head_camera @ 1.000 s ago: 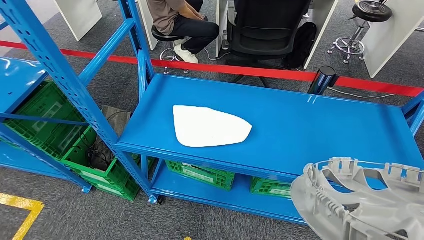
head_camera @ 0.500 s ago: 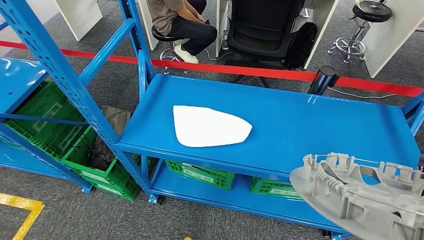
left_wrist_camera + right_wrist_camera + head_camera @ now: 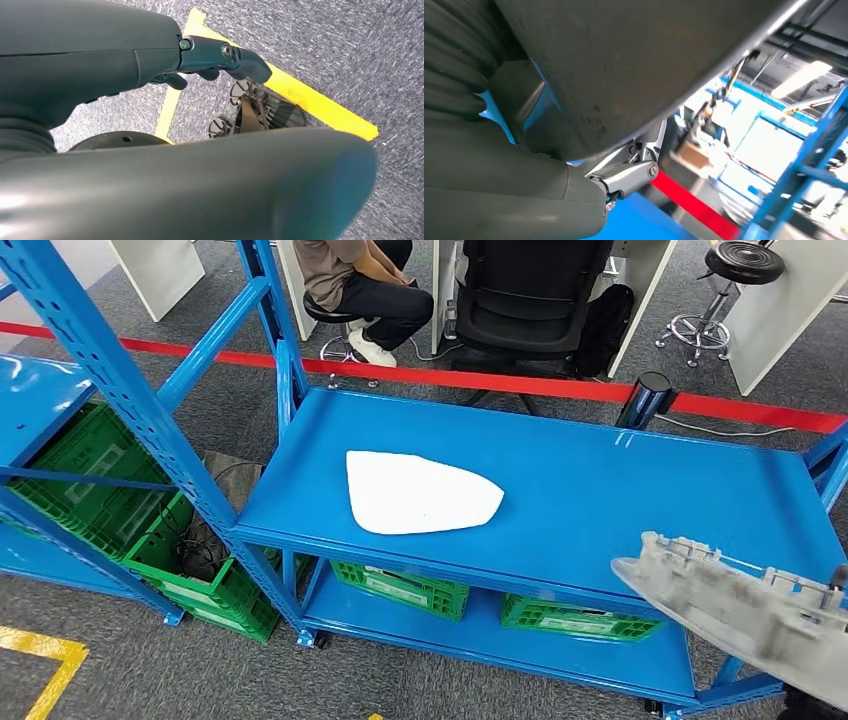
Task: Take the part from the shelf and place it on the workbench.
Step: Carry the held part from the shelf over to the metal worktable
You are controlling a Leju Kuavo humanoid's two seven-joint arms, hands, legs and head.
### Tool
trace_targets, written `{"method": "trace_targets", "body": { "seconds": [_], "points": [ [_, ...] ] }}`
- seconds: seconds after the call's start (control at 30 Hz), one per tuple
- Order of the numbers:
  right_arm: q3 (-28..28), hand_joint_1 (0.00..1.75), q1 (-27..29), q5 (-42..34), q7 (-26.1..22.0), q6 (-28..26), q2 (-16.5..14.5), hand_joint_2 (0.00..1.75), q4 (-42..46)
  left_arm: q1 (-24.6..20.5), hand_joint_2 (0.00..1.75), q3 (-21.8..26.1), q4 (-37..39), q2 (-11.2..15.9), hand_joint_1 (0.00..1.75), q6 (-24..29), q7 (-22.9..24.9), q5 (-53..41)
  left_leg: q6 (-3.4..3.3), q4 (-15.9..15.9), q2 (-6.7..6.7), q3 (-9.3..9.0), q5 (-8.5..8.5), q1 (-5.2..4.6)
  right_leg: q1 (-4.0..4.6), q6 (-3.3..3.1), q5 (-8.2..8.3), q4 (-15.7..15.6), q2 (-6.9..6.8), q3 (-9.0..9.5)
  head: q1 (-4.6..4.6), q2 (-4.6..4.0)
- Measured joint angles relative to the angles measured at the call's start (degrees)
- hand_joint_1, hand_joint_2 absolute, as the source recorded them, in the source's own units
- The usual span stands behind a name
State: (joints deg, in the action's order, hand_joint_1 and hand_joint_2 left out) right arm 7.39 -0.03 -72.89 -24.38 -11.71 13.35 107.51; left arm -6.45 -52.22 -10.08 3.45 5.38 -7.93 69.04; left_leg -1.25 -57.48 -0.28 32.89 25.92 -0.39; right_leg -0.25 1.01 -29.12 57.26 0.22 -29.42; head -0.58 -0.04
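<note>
Grey part (image 3: 745,615) tilted at lower right of head view, overhanging the front right edge of the blue shelf (image 3: 600,490). White sheet (image 3: 420,492) mid-shelf, wide bare blue around it. Green crates (image 3: 400,588) underneath, contents unclear. Right hand (image 3: 624,175) gripping the part (image 3: 639,65). Left hand (image 3: 215,57) above grey carpet, fingers loosely curled, holding nothing.

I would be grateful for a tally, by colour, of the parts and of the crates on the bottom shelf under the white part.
white part: 1
grey part: 1
green crates: 2
Total: 4
</note>
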Motion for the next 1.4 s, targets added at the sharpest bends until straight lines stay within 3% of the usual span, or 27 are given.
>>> {"method": "trace_targets", "body": {
  "seconds": [0.17, 0.4, 0.63, 0.97, 1.23, 1.4],
  "points": [
    [0.0, 1.75, -0.7, 28.0, 6.9, -2.8, -0.6, 1.75, 1.0, 0.0, 0.00, 0.0, 0.0, 0.0, 0.00, 0.1, -0.1, -0.4, 0.02, 0.0, 0.00, -0.02, -0.02, 0.01, 0.01, -0.02, 0.02, 0.0, 0.01, 0.01, 0.07, 0.00],
    [-0.3, 1.75, -2.3, 44.5, 12.8, -4.4, -1.7, 1.75, 4.3, -0.1, 0.00, 0.0, 0.0, -0.1, 0.00, 0.1, -0.3, -0.7, 0.06, 0.0, -0.04, -0.01, -0.07, 0.01, 0.00, -0.03, 0.02, 0.0, -0.06, 0.02, 0.08, 0.00],
    [-3.1, 1.75, -3.8, 72.3, 21.9, -5.5, -1.7, 1.75, 10.0, -0.1, 0.00, 0.0, 0.0, -0.1, 0.00, -0.1, -0.9, -1.1, 0.07, 0.0, -0.06, -0.01, -0.08, 0.01, 0.01, -0.03, 0.03, 0.0, -0.07, 0.03, 0.03, 0.00],
    [-10.4, 1.75, -5.1, 87.8, 30.3, 2.8, -0.5, 1.75, 14.8, -0.1, 0.00, 0.0, 0.0, -0.1, 0.00, -0.2, -1.1, -1.1, 0.07, 0.0, -0.08, 0.00, -0.09, 0.01, 0.02, -0.04, 0.03, 0.0, -0.09, 0.02, 0.07, 0.00],
    [-16.0, 1.75, -7.1, 89.6, 35.3, 6.2, 2.0, 1.75, 16.7, -0.1, 0.00, 0.0, 0.0, 0.0, 0.00, -0.2, -1.1, -1.3, 0.07, 0.0, -0.07, 0.01, -0.09, 0.01, 0.01, -0.04, 0.03, 0.0, -0.09, 0.03, 0.04, 0.00],
    [-21.4, 1.75, -10.0, 83.5, 41.3, 10.7, 6.3, 1.75, 16.9, -0.1, 0.00, -0.3, 0.0, 0.2, 0.00, -0.7, -1.3, -1.9, 0.07, 0.0, -0.08, 0.01, -0.11, 0.01, 0.01, -0.04, 0.04, 0.0, -0.09, 0.02, 0.02, 0.00]
  ]
}}
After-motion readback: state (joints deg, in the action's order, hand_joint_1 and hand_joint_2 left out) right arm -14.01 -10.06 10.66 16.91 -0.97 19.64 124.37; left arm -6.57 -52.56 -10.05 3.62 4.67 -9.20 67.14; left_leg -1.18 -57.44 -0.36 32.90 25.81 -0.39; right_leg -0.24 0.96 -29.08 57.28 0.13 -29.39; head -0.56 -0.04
